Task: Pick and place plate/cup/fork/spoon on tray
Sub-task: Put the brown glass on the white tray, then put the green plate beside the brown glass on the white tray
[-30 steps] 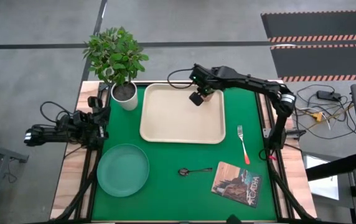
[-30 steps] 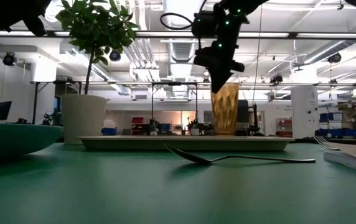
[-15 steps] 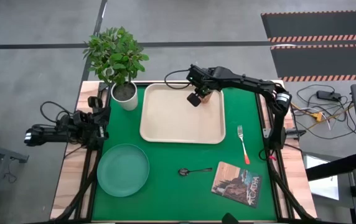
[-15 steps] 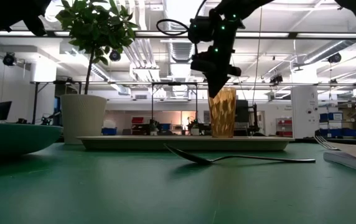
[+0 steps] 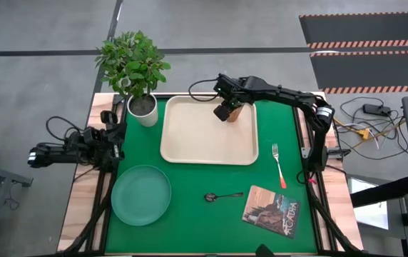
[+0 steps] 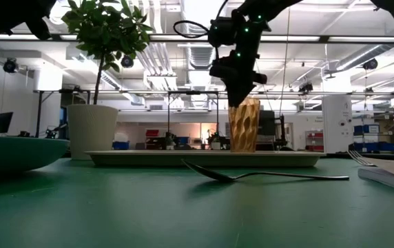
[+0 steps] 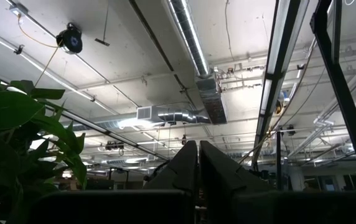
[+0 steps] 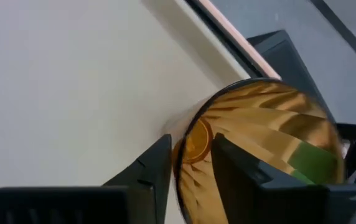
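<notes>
The amber ribbed cup (image 5: pixel 237 111) stands upright on its base in the far right corner of the cream tray (image 5: pixel 190 135). My right gripper (image 8: pixel 190 149) is open over it, pointing down. One finger is inside the cup (image 8: pixel 271 137) and one outside its rim, and whether either touches the wall cannot be told. The teal plate (image 5: pixel 141 194), dark spoon (image 5: pixel 222 195) and orange-handled fork (image 5: pixel 278 164) lie on the green mat. My left gripper (image 7: pixel 198 162) is shut and waits at the table's left edge.
A white plant pot (image 5: pixel 143 111) stands just left of the tray's far left corner. A brown-covered book (image 5: pixel 272 211) lies near the front right, beside the spoon. The tray's middle and left part are bare.
My right gripper has moved slightly toward the table's left with the cup. The cup has gone from a slight tilt to standing upright on the tray.
</notes>
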